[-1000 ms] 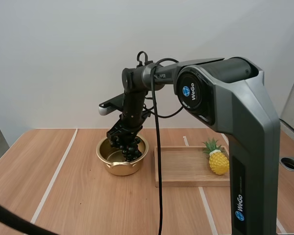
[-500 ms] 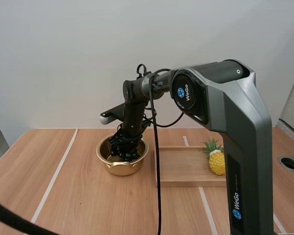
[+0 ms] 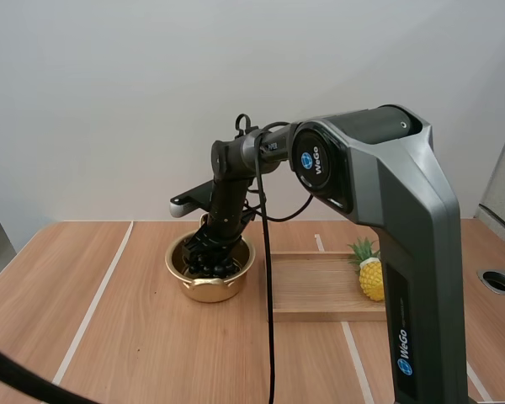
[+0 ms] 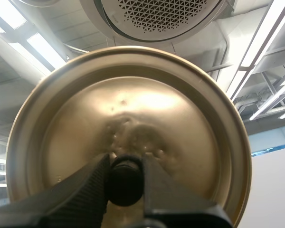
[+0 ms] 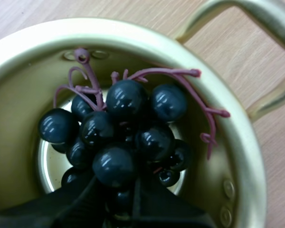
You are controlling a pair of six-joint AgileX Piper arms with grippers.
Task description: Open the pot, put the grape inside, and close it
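grapes (image 5: 118,142), a dark bunch on a reddish stem, hang low inside the gold pot (image 5: 19,42), below its rim. the right jaws are closed onto the berries at the near end of the bunch. whether the bunch touches the pot's floor i cannot tell. in the high view the right arm (image 3: 227,181) reaches down into the pot, which stands uncovered on the bench (image 3: 135,337), just left of a wooden tray (image 3: 320,286) carrying a toy pineapple (image 3: 371,278). the left jaws are clamped on the black knob (image 4: 126,180) of the lid (image 4: 133,109), holding it in the air.
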